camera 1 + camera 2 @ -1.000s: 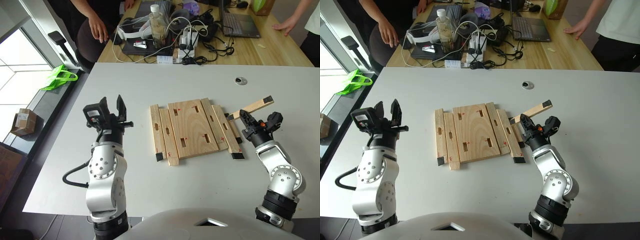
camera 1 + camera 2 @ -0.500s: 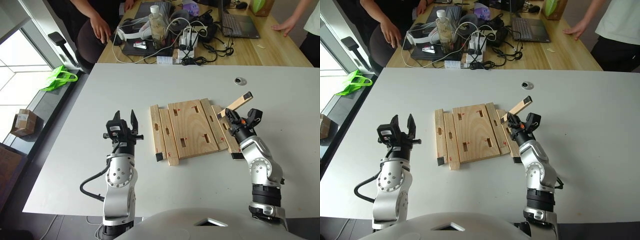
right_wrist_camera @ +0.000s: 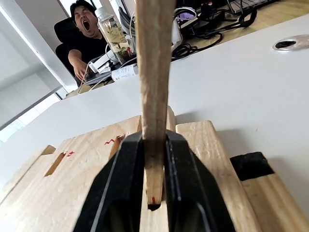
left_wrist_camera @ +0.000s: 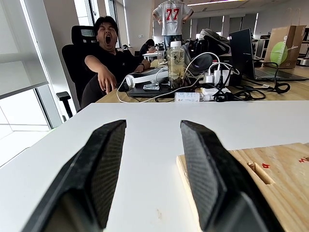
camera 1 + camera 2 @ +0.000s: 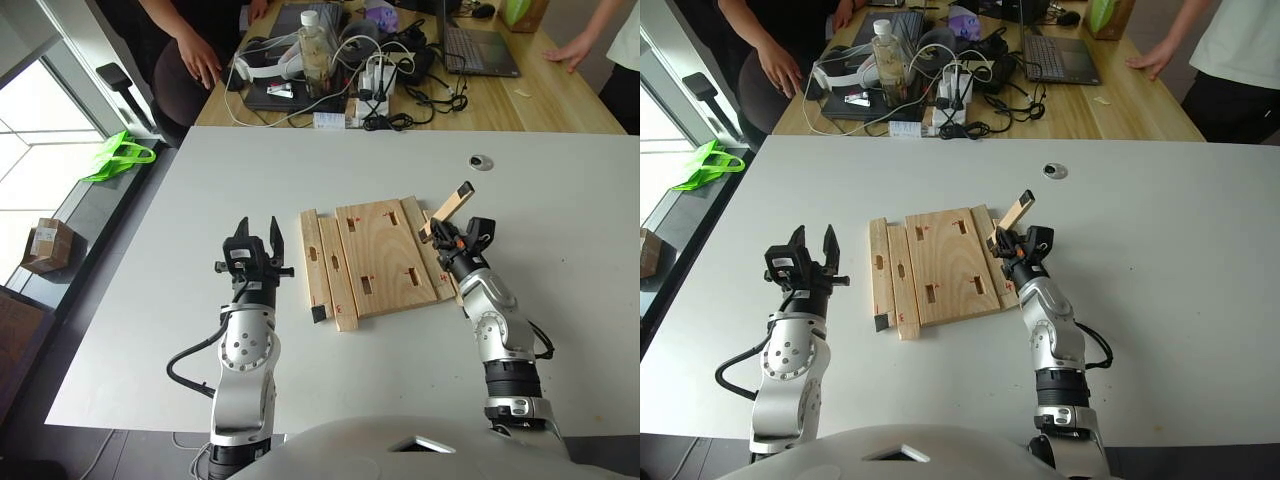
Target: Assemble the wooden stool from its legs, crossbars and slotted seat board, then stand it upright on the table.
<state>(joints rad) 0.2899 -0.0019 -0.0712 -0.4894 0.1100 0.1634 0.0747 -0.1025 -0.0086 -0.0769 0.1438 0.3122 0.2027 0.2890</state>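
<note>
Right arm: forearm runs forward from the near table edge, with the right gripper [image 5: 447, 243] over the right-hand side of the laid-out stool parts. Its fingers are clamped on the lower end of a wooden bar [image 5: 447, 210], which leans up and away toward the robot's right, black cap uppermost. In the wrist view the bar's lower tip, marked red, sits between the two fingers [image 3: 123, 169] above the seam of two planks; whether it touches the wood cannot be told. Left arm: raised from the near edge, with the left gripper [image 5: 259, 232] pointing away from the robot. Its fingers are spread apart and hold nothing. It stands just left of the parts and clear of them. The seat board [image 5: 375, 255] lies flat at mid-table, slots visible. Two slotted bars [image 5: 326, 268] lie side by side against its left edge, one with a black end [image 5: 319, 313]. Further planks [image 5: 428, 252] lie against its right edge, partly hidden by the right arm. The surface is a white table [image 5: 130, 300] with a cable grommet [image 5: 482, 160] toward the far right. Behind it is a wooden desk [image 5: 560, 100] carrying a bottle [image 5: 315, 45], a laptop [image 5: 480, 45] and tangled cables. A green bag [image 5: 118, 155] lies on the window ledge at left.
</note>
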